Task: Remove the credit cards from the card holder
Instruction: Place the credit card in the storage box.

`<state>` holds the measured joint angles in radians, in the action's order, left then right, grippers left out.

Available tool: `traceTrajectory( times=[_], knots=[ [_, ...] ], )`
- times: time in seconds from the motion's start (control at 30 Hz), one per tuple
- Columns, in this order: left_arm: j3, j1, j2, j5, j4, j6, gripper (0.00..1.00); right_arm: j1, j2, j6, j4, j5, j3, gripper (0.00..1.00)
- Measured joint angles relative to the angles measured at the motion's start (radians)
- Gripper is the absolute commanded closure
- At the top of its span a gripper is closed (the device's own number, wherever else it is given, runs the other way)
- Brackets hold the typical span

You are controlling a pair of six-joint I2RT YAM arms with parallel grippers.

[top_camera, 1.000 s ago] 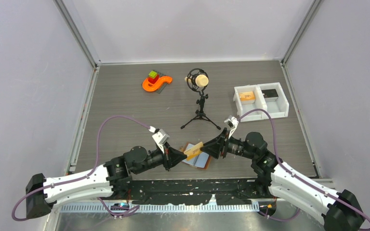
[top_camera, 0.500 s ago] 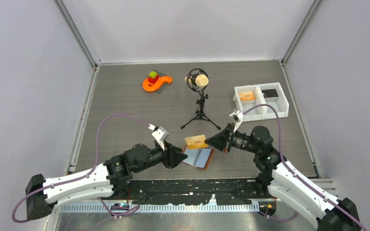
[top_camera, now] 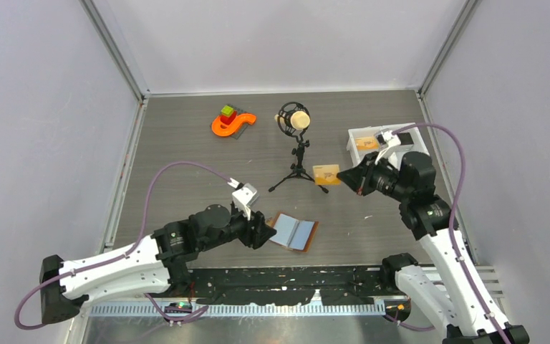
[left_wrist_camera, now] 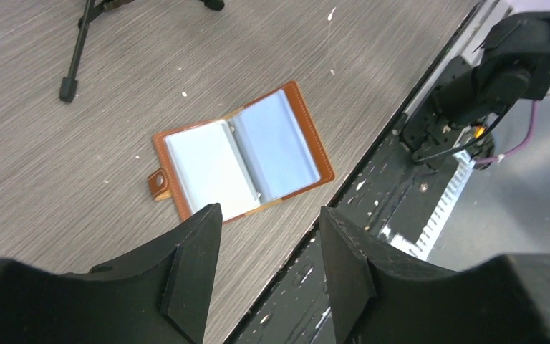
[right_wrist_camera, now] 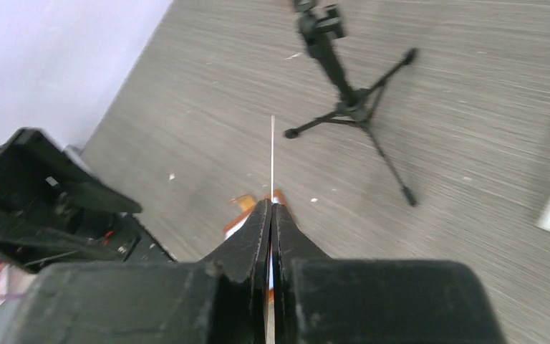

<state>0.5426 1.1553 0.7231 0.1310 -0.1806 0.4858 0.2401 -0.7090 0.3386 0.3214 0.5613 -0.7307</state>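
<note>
Right hand [top_camera: 341, 174] pinches an orange card [top_camera: 326, 174] well apart from the open card holder [top_camera: 295, 232], likely bound for the white bin [top_camera: 353, 142]; left hand [left_wrist_camera: 268, 215] gapes wide.

Looks like a robotics lab test cell, not a home or shop. Shut in by plain pale lilac wall panels [top_camera: 279, 43] on bare aluminium frame posts [top_camera: 114, 49]. Holds a grey wood-grain tabletop [top_camera: 372, 107], a black mounting plate [top_camera: 286, 283] along its near edge, looping purple cables [top_camera: 179, 164], and unrelated staged props: an orange S-shaped plastic toy [top_camera: 228, 123], a small black tripod microphone [top_camera: 293, 118], a white two-compartment bin [top_camera: 422, 154].
</note>
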Motion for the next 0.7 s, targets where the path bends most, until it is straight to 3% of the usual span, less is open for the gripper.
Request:
traceTrajectory(
  times=[0.13,0.27,0.3,0.5,0.7],
  knots=[
    [0.05,0.0,0.0,0.011,-0.104,-0.047,0.41,-0.09,-0.055,-0.087,0.176,-0.071,-0.139,0.95],
    [0.114,0.0,0.0,0.037,-0.213,-0.099,0.03,-0.177,-0.163,-0.155,0.275,-0.141,-0.291,0.95],
    [0.133,0.0,0.0,0.045,-0.239,-0.114,0.01,-0.2,-0.197,-0.171,0.289,-0.15,-0.323,0.95],
    [0.214,0.0,0.009,0.113,-0.338,-0.202,0.0,-0.381,-0.415,-0.227,0.332,-0.156,-0.448,0.95],
    [0.244,0.0,0.074,0.201,-0.396,-0.26,0.0,-0.451,-0.693,-0.247,0.346,-0.144,-0.572,0.95]
  ],
)
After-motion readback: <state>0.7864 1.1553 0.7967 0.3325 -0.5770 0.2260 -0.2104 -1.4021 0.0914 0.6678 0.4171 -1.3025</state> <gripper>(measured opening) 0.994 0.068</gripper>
